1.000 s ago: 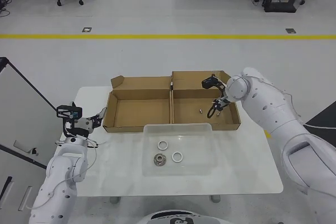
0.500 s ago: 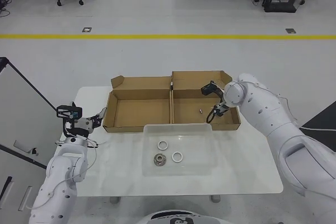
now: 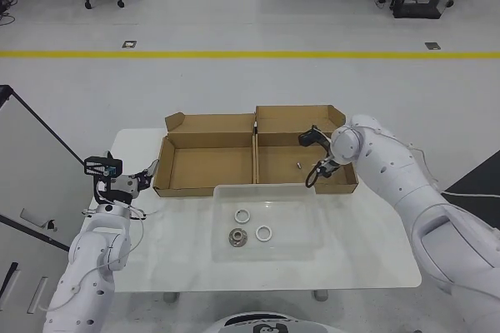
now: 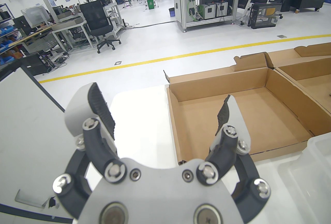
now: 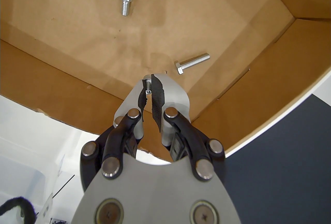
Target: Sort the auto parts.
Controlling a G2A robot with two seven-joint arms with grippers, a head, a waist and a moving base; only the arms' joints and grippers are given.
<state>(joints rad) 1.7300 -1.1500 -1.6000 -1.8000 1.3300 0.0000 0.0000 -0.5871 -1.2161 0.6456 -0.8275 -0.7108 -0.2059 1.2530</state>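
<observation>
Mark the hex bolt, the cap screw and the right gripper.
hex bolt (image 5: 194,61): right wrist view, mid-shank.
cap screw (image 5: 126,3): right wrist view, where head meets thread.
right gripper (image 5: 149,79): right wrist view, between fingertips pinching a small screw (image 5: 148,85).

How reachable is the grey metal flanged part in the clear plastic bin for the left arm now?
Probably yes: the left gripper is open and empty, the clear plastic bin is lidless, and the grey metal flanged part lies exposed in its nearer half.
</observation>
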